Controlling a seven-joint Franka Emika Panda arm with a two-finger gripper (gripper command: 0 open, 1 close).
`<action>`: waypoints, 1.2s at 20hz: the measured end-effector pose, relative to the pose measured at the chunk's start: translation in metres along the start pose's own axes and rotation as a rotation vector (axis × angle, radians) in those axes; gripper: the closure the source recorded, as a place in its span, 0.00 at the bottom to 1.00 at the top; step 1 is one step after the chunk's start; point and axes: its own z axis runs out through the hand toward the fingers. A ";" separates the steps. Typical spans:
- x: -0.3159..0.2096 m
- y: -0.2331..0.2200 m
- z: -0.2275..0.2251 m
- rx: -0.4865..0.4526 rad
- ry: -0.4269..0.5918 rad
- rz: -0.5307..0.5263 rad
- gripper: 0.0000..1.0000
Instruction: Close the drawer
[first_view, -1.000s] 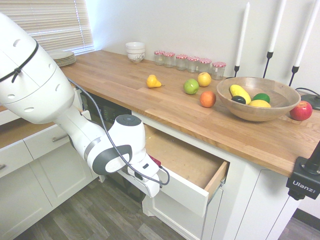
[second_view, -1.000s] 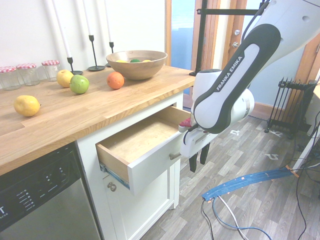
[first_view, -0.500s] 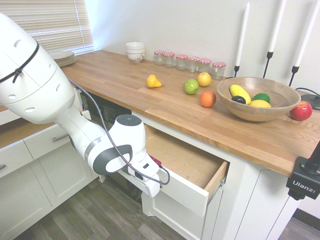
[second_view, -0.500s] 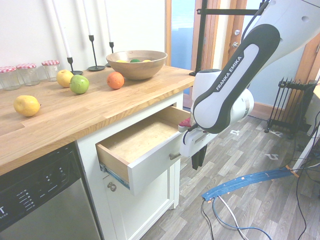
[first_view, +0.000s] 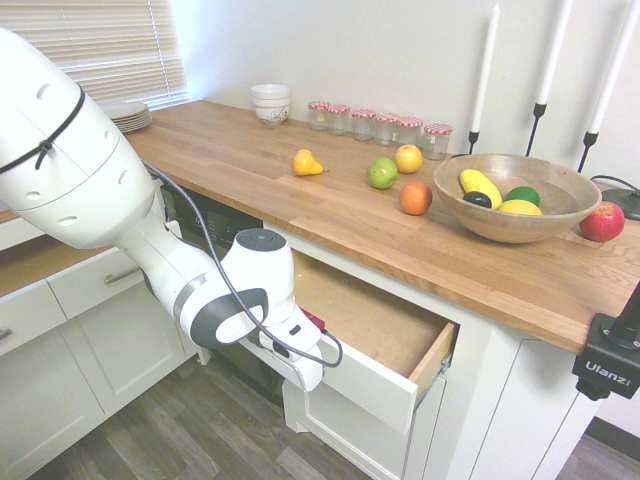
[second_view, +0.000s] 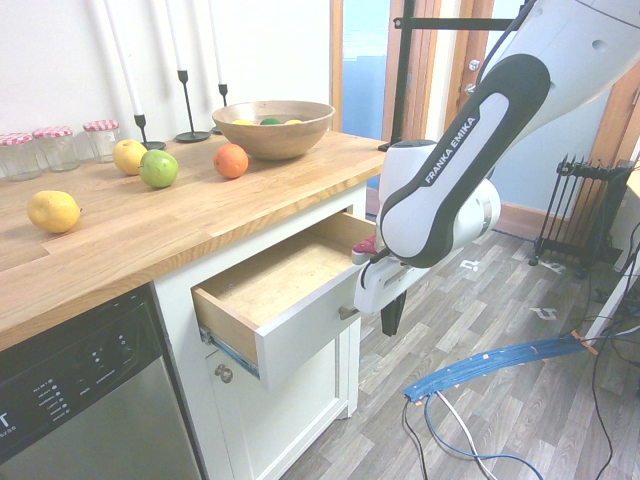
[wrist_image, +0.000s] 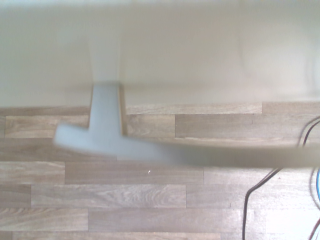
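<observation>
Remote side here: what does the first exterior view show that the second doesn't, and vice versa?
Only the first: stacked white bowls, shiny red apple.
Only the second: black closed fingers, round metal cabinet knob, blue floor cable cover.
Both: open white-fronted drawer with pale wooden interior, green apple, wide wooden bowl.

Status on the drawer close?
End effector shut, at the drawer front. White flat-front drawer with slim silver bar handle open, its light wooden interior bare. No obstruction visible in its path.
</observation>
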 end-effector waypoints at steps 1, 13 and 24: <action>0.002 -0.002 0.001 0.000 0.000 0.000 1.00; 0.032 -0.036 -0.001 -0.003 -0.013 -0.011 1.00; 0.050 -0.065 -0.011 0.008 -0.010 -0.023 1.00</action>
